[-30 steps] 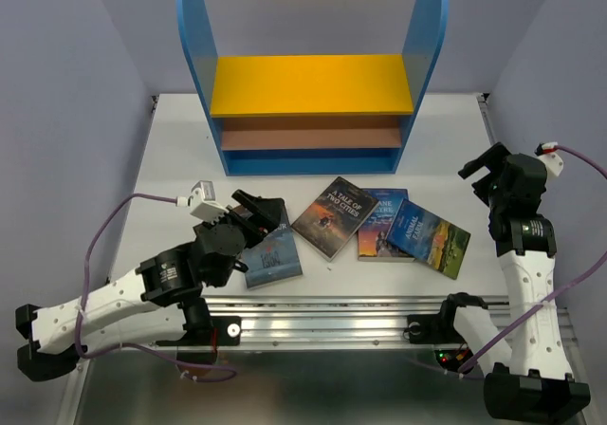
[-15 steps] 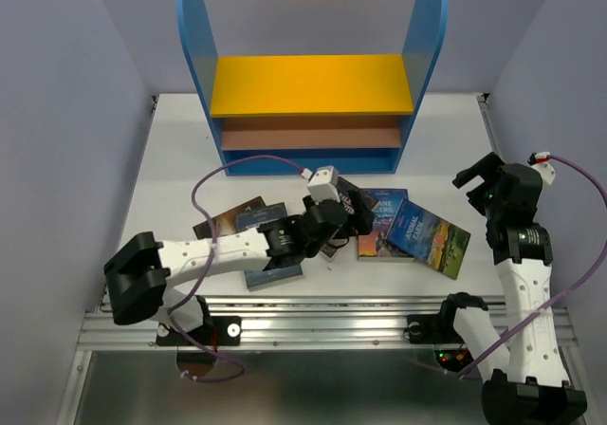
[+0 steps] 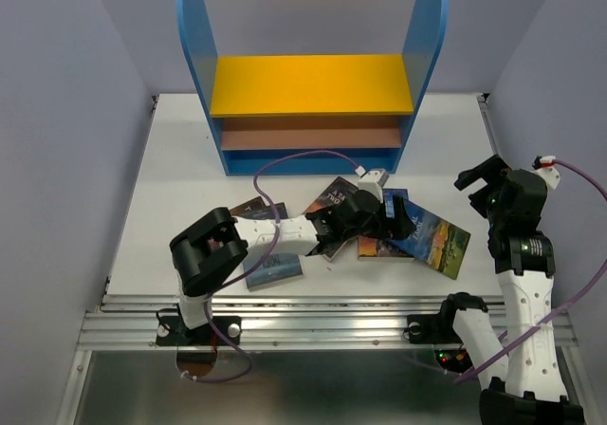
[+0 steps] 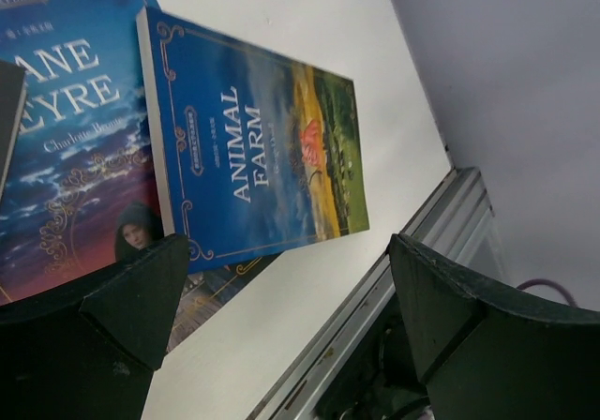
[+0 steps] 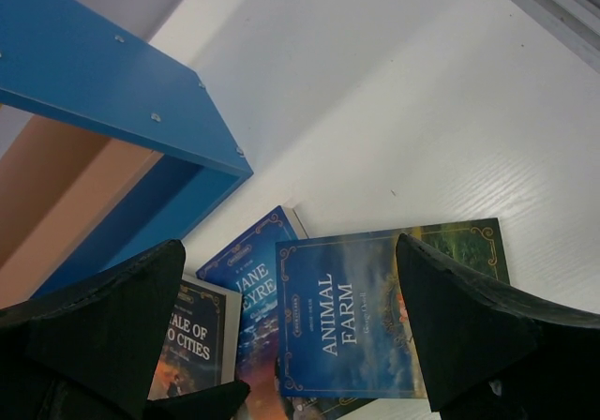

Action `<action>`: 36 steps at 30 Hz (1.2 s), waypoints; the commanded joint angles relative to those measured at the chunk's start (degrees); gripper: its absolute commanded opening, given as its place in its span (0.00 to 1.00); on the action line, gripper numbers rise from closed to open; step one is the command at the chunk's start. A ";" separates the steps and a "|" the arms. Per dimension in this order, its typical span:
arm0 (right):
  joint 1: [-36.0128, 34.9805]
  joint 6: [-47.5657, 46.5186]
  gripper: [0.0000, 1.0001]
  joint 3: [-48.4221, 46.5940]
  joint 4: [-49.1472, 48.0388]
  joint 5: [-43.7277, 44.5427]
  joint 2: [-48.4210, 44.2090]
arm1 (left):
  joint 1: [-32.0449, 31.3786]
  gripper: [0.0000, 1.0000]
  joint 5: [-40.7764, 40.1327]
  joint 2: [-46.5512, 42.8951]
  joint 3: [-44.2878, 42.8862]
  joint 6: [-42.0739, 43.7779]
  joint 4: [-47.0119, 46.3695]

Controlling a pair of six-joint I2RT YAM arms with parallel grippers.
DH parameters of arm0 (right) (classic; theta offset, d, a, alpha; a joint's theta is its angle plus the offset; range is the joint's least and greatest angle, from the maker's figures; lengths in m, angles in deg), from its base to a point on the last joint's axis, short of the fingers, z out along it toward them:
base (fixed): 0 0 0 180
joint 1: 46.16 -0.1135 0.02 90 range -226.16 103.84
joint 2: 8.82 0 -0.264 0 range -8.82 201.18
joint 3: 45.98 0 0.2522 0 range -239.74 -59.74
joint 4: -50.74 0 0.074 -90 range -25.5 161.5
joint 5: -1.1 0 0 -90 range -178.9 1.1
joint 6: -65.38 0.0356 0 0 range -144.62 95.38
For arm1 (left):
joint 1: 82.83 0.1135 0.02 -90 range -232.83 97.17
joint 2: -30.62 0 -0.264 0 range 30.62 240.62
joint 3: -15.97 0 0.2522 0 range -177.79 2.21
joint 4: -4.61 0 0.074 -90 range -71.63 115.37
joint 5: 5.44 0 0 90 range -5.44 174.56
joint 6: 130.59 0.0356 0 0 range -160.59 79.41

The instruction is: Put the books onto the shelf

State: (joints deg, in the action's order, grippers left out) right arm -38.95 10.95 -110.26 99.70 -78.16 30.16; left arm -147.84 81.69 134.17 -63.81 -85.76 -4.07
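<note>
left arm (image 3: 285,230): we have it stretched low over the table (image 3: 171,159), from the front-left corner toward the middle.
left gripper (image 3: 403,221): our jaws gape wide, holding nothing.
right arm (image 3: 524,283): we stand it upright by the right edge.
right gripper (image 3: 479,180): jaws wide apart, empty, held aloft.

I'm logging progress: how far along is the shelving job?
Done: nothing; the shelf shows no book. In hand: nothing gripped; the left gripper hovers open over Animal Farm, and the right gripper is open, off to the side. Left: every book, including Jane Eyre and A Tale of Two Cities, lies on the table.
</note>
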 commanded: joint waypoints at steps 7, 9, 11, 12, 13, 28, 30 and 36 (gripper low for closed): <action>0.36 -0.42 1.00 0.34 -0.57 -0.11 -0.31 | 0.59 0.99 5.68 0.87 2.64 -1.94 -4.11; 0.36 -0.42 1.00 0.07 -0.57 -0.28 -0.22 | 0.59 0.99 6.39 1.83 3.53 -2.90 -4.63; 0.36 -0.50 1.00 0.16 -0.75 -0.11 -0.31 | 0.59 0.99 6.92 3.23 3.53 -3.35 -5.16; 0.36 -0.50 1.00 0.34 -0.75 0.07 -0.40 | 0.59 0.99 7.00 3.85 3.44 -3.26 -5.25; 0.36 -0.42 1.00 0.51 -0.75 0.76 -0.57 | 0.59 0.99 7.01 4.20 3.35 -3.35 -5.16; 0.36 -0.42 1.00 0.51 -0.84 1.65 -1.28 | 1.73 0.99 8.40 9.65 1.60 -3.79 -6.21; 0.36 -0.42 1.00 0.34 -0.84 1.91 -1.28 | 1.91 0.99 9.46 10.35 1.60 -3.61 -7.71; 0.36 -0.42 1.00 0.07 -0.83 2.97 -1.45 | 2.43 0.96 11.75 12.73 0.37 -3.61 -8.50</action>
State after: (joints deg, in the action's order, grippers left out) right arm -38.95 10.95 -109.50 100.09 -77.00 29.42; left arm -145.68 91.04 144.46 -61.97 -89.60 -13.36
